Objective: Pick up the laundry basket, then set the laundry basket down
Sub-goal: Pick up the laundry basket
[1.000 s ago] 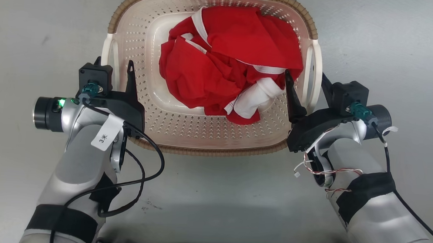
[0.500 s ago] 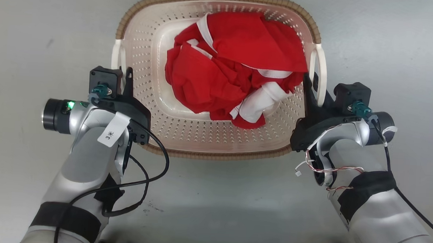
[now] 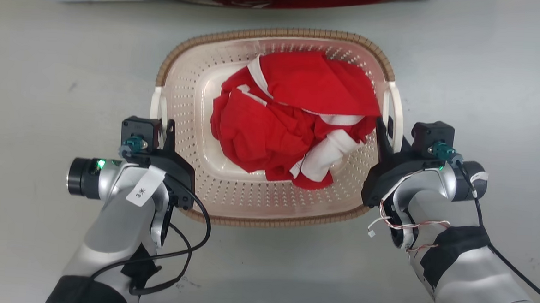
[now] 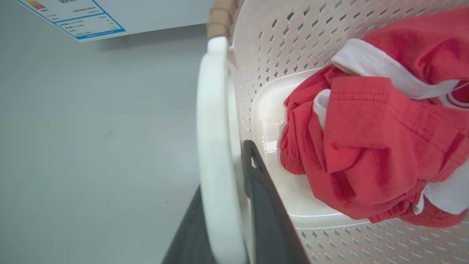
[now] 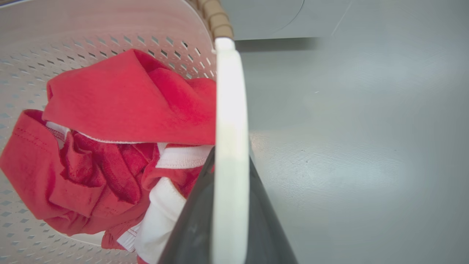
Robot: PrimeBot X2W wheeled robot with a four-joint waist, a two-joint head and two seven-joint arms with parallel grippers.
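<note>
The laundry basket (image 3: pixel 276 32) is dead centre over the grey floor (image 3: pixel 48 66), red-and-white clothes (image 3: pixel 293 139) heaped inside; at nine o'clock the left gripper (image 3: pixel 164 126) now pinches its white handle (image 3: pixel 157 108); at three o'clock the right gripper (image 3: pixel 390 132) pinches the other; both stood spread a second ago; grip made, so the lift looks ready

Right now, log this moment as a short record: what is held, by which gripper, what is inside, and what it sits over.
Object: cream-white perforated plastic laundry basket with a brown woven-look rim
Contents: crumpled red and white clothes
Left gripper: fingers on either side of the left white handle, closed on it
Right gripper: fingers on either side of the right white handle, closed on it
Surface below: grey floor
Lifted off the floor: cannot tell
</note>
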